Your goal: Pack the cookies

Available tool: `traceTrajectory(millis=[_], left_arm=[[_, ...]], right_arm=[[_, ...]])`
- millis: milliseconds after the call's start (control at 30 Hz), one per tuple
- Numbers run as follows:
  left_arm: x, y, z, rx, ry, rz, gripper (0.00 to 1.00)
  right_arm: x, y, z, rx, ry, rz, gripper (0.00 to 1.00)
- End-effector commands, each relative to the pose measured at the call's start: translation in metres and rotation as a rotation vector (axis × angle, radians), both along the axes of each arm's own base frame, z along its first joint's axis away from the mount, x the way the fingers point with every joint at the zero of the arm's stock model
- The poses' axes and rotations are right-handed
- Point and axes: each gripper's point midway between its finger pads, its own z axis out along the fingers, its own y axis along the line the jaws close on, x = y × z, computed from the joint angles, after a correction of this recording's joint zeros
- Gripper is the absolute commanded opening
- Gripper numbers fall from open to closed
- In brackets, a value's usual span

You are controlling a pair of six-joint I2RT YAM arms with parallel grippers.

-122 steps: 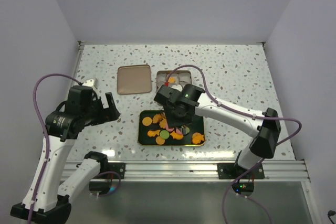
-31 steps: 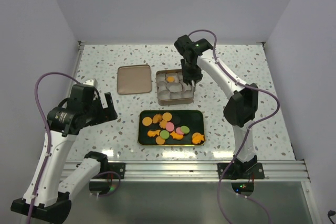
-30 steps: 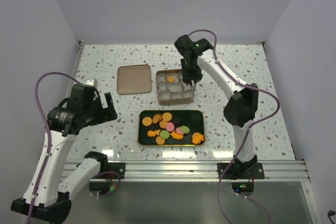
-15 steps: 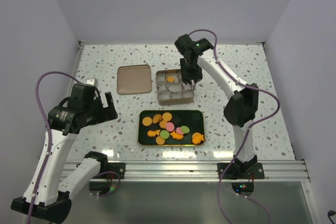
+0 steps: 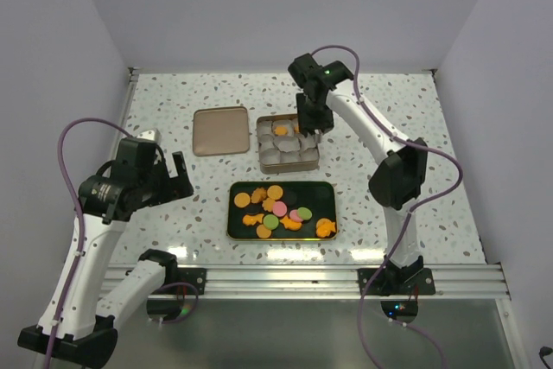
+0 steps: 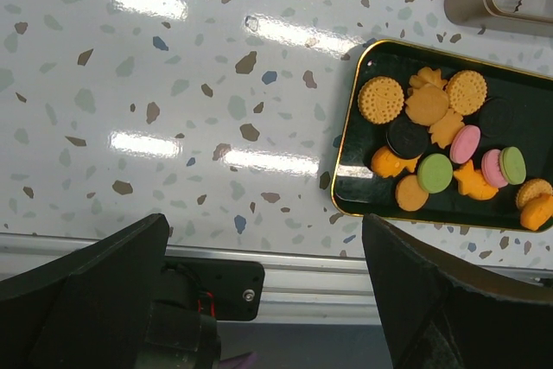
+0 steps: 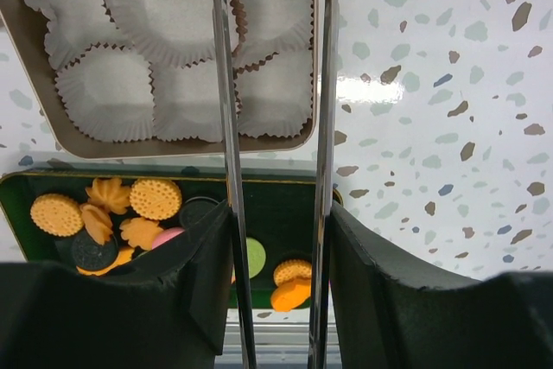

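The cookies (image 5: 275,209) lie in a black gold-rimmed tray (image 5: 321,196) in front of the arms: orange rounds and shapes, pink, green and dark rounds. They also show in the left wrist view (image 6: 428,105) and the right wrist view (image 7: 155,199). Two orange cookies sit in paper cups in the square tin (image 5: 261,157). My right gripper (image 5: 310,124) hovers over the tin's far right corner, its long metal blades (image 7: 270,6) open with nothing between them. My left gripper (image 5: 174,178) is open and empty, left of the tray.
The tin's flat brown lid (image 5: 219,130) lies left of the tin. White paper cups (image 7: 168,19) fill the tin (image 7: 173,149). The metal rail (image 6: 346,257) runs along the table's near edge. White walls close in the left, far and right sides.
Four seconds ago my right gripper was down over the tray; it has since moved to the tin, where a second orange cookie now lies in a cup. Over the last second it has barely shifted. The left arm stays still.
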Motion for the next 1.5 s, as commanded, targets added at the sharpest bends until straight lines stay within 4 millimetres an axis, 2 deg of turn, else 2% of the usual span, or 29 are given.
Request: traceTrajectory(millis=[0,200,300,333,367,400,433,500,533,600,633,700,733,867,1300,1467], left_arm=[[0.004,0.002,0.015,0.009,-0.056,0.002,1.00],[0.003,0.002,0.019,0.006,-0.066,-0.002,1.00],[0.004,0.005,0.024,0.013,-0.084,0.012,1.00],[0.003,0.005,0.026,0.010,-0.094,0.013,1.00],[0.004,0.005,0.027,0.007,-0.102,0.015,1.00],[0.004,0.005,0.029,0.007,-0.110,0.019,1.00],[0.004,0.011,0.031,0.026,-0.124,0.044,1.00],[0.005,0.017,0.037,0.041,-0.154,0.073,1.00],[0.003,0.020,0.040,0.047,-0.171,0.091,1.00],[-0.001,0.031,0.042,0.071,-0.176,0.159,1.00],[-0.004,0.035,0.040,0.083,-0.167,0.177,1.00],[-0.006,0.032,0.033,0.074,-0.141,0.170,1.00],[-0.007,0.028,0.030,0.057,-0.128,0.154,1.00],[-0.012,0.021,0.021,0.026,-0.105,0.130,1.00],[-0.017,0.018,0.018,0.021,-0.096,0.089,1.00],[-0.018,0.017,0.019,0.017,-0.101,0.082,1.00]], right_arm=[[-0.010,0.000,0.049,0.087,-0.086,-0.005,0.47],[-0.034,0.008,0.079,0.146,-0.123,0.021,0.47],[-0.057,0.020,0.090,0.185,-0.134,0.050,0.47],[-0.070,0.030,0.087,0.190,-0.121,0.069,0.47],[-0.080,0.035,0.094,0.211,-0.132,0.086,0.47],[-0.088,0.041,0.094,0.221,-0.131,0.098,0.47],[-0.106,0.052,0.085,0.224,-0.102,0.118,0.47],[-0.126,0.065,0.089,0.275,-0.101,0.142,0.47],[-0.145,0.075,0.078,0.279,-0.069,0.155,0.47],[-0.161,0.088,0.078,0.334,-0.067,0.154,0.47],[-0.176,0.092,0.066,0.322,-0.039,0.175,0.47],[-0.186,0.099,0.062,0.345,-0.028,0.173,0.46],[-0.196,0.100,0.052,0.331,-0.007,0.184,0.46],[-0.208,0.105,0.038,0.322,0.024,0.190,0.46],[-0.227,0.120,0.009,0.262,0.084,0.215,0.44],[-0.230,0.115,0.001,0.221,0.096,0.209,0.44]])
